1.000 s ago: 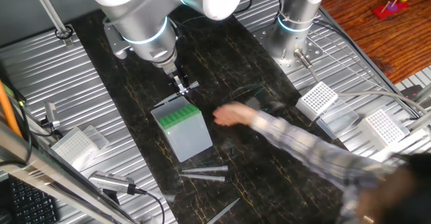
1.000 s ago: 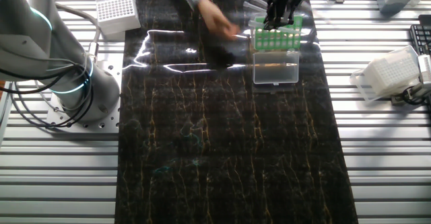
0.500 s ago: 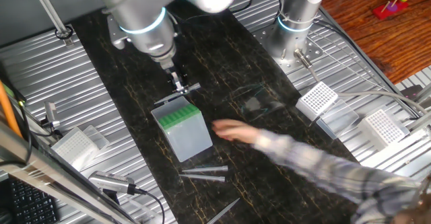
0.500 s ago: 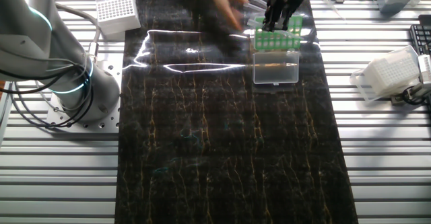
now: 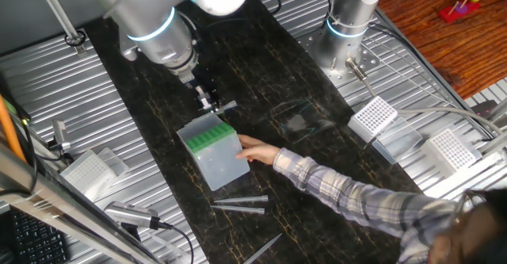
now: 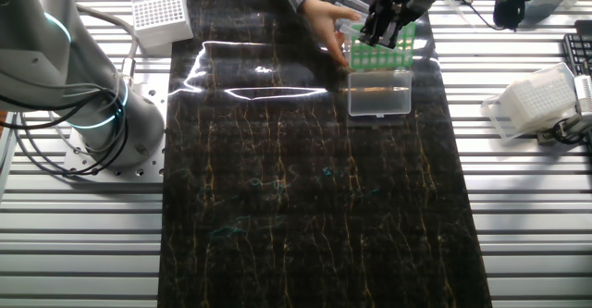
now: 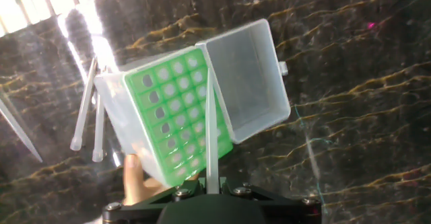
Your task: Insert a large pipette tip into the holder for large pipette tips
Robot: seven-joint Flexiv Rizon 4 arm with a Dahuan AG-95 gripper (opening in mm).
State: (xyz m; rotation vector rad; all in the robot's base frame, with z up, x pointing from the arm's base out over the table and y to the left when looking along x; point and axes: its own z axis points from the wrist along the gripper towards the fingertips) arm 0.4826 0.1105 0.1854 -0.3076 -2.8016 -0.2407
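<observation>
The holder for large pipette tips [image 5: 212,148] is a pale translucent box with a green grid top [image 7: 175,120] and an open clear lid [image 7: 249,83]. It also shows in the other fixed view [image 6: 379,55]. My gripper [image 7: 212,182] is shut on a large pipette tip [image 7: 211,126], which lies crosswise, nearly level, over the grid's edge by the lid hinge. The gripper hangs just above the holder's far end [image 5: 209,99], [image 6: 381,30]. A person's hand [image 5: 255,150] touches the holder's side; a finger [image 7: 133,177] shows beside the box.
Loose pipette tips [image 5: 239,207] lie on the black mat in front of the holder, also seen in the hand view [image 7: 84,116]. White racks [image 5: 374,115], [image 5: 450,149], [image 5: 87,169] stand on the metal table. A second arm's base [image 5: 348,26] is at the back.
The person's hand swept in from mid-mat and now rests against the holder's side. My arm's upper part shifted a little left; the gripper stays above the holder with the tip.
</observation>
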